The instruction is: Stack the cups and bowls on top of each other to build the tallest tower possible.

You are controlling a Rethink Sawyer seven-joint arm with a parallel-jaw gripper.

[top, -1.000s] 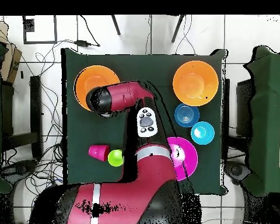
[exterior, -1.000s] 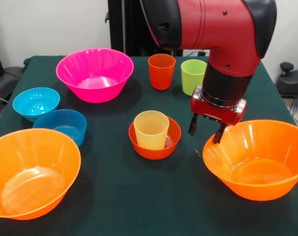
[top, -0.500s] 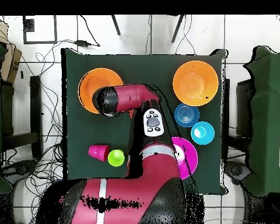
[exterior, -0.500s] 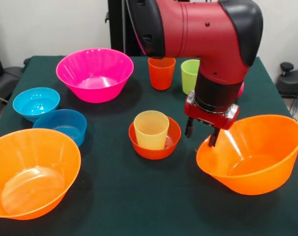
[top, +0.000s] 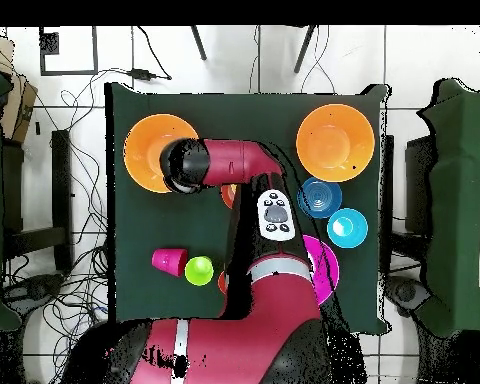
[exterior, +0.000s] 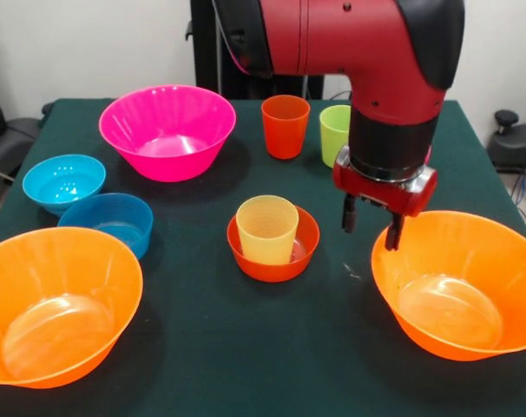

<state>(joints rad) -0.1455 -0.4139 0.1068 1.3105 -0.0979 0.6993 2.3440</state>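
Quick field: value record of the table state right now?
gripper: jaws open, straddling the near-side orange bowl's far rim
stack so far: yellow cup upright in small red-orange bowl
pink bowl: empty
blue bowls: side by side
other orange bowl: empty
loose cups: orange, green

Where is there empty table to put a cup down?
Bare cloth lies at the front, between the two large orange bowls, below the red-orange bowl. It is crowded on the left, where the blue bowls touch.
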